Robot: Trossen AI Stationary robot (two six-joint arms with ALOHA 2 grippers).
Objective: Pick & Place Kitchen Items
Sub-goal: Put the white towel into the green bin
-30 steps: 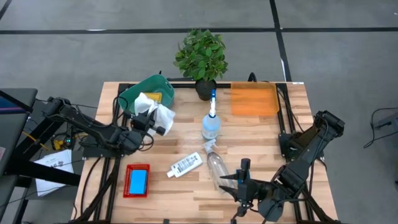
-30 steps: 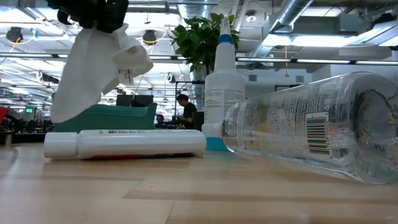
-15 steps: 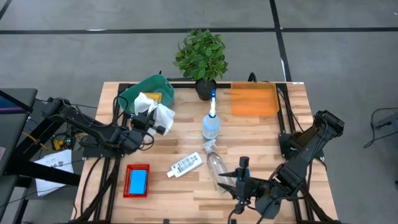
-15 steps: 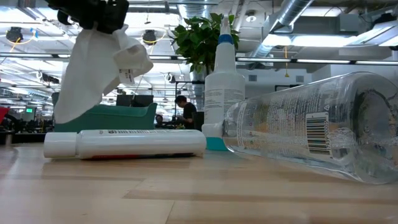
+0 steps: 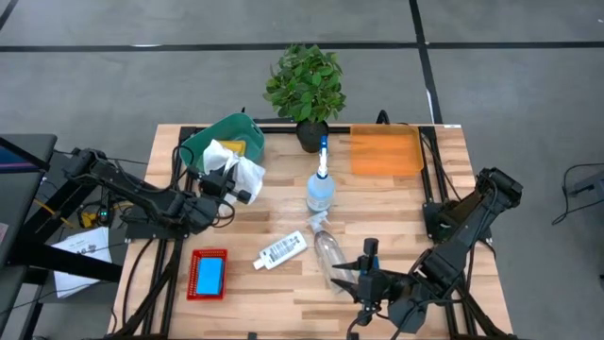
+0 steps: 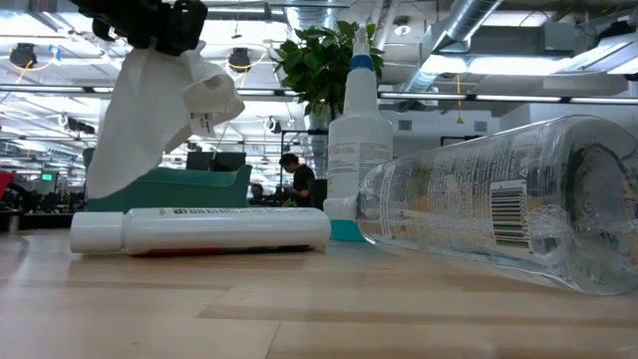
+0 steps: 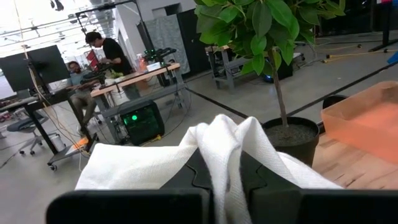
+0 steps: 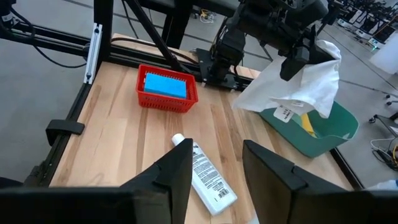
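My left gripper [image 5: 236,184] is shut on a white cloth [image 5: 241,168] at the near right rim of a green basket [image 5: 222,132], where something yellow [image 8: 308,124] lies. My right gripper [image 8: 217,168] stands open above the table's near part, nothing between its fingers, beside a clear bottle [image 5: 330,255] that lies on its side. A small white labelled bottle [image 5: 283,248] also lies on its side at the table's middle. A clear spray bottle [image 5: 321,189] with a blue nozzle stands upright behind them. A blue sponge [image 5: 209,274] sits in a red basket [image 5: 193,288]. My left gripper pinches a bunched fold at the cloth's top [image 7: 227,162] between its two fingers. The fingers come in level from the table's left. The cloth [image 6: 150,110] hangs slack below the gripper [image 6: 159,25]; whether its lower end touches the green basket I cannot tell.
A leafy plant in a black pot [image 5: 305,85] stands at the far edge, with an orange tray [image 5: 385,151] to its right. Bare wood lies along the near edge and at the right [image 5: 415,217]. People sit at desks in the room beyond.
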